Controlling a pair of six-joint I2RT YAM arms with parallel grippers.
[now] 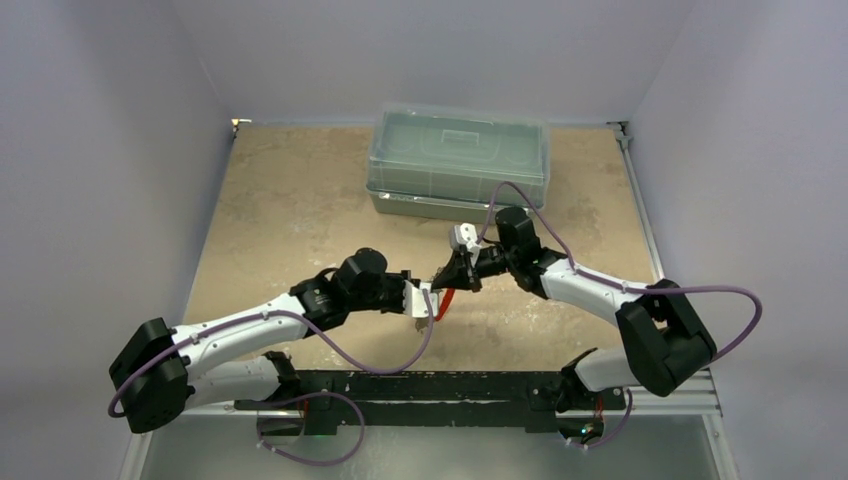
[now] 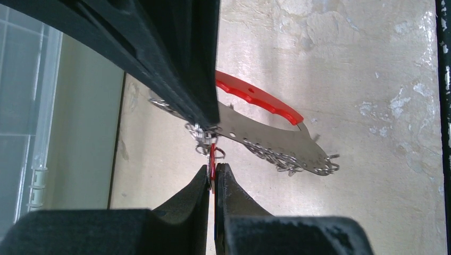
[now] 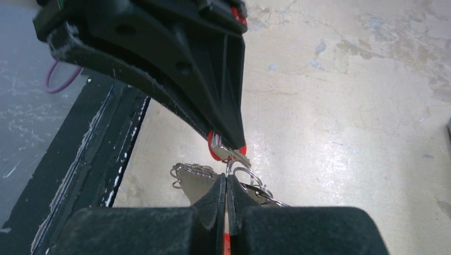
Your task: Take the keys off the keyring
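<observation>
Both grippers meet above the table's middle. My left gripper (image 1: 422, 300) is shut on the red-headed key (image 2: 212, 159), pinched edge-on between its fingertips (image 2: 214, 171). The key hangs from a small ring on the keyring (image 2: 271, 138), a silvery crescent plate with a red outer edge and several small rings along it. My right gripper (image 1: 447, 280) is shut on the keyring, holding it off the table; its fingers enter the left wrist view from the upper left (image 2: 205, 125). In the right wrist view my right gripper (image 3: 226, 180) pinches the keyring (image 3: 191, 180), and the left gripper (image 3: 228, 141) holds the key (image 3: 234, 154) just above.
A large clear plastic box (image 1: 458, 160) with its lid on stands at the back of the table, behind the grippers. The black base rail (image 1: 400, 385) runs along the near edge. White walls close the table on both sides.
</observation>
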